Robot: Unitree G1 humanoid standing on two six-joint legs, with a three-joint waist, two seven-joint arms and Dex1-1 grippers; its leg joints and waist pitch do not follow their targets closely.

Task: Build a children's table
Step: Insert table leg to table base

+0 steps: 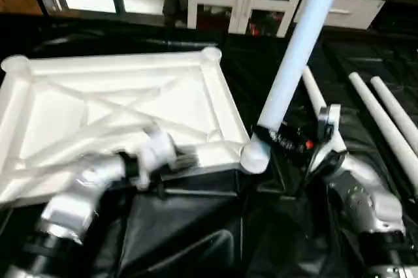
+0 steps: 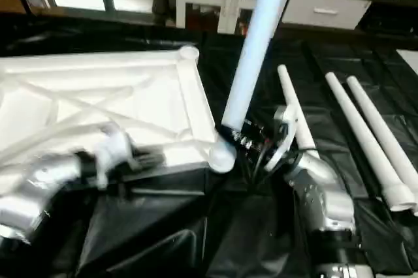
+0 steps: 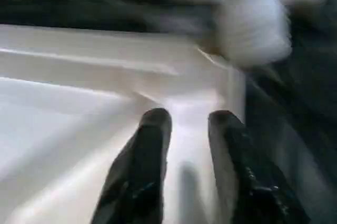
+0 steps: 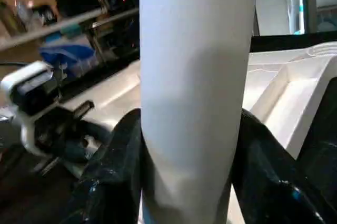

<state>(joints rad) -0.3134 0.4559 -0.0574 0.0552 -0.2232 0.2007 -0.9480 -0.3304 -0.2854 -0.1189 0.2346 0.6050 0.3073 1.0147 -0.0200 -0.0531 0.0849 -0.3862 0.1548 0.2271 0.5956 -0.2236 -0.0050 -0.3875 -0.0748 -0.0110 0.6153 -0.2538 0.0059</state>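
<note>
Two right fingers [image 4: 110, 176] clamp one leg [image 1: 297, 56], standing in corner socket [image 1: 255, 156] of table top [image 1: 98, 108]. Left fingers [image 3: 152, 166] parted, empty, over its rim.

The white square table top [image 1: 124, 118] lies upside down, its diagonal ribs facing up and round sockets at the corners. One white tube leg [image 1: 297, 53] stands in the near corner socket [image 1: 255, 157], leaning toward one o'clock. Three more legs [image 2: 366, 138] lie side by side at the top's three o'clock, running toward eleven o'clock.
</note>
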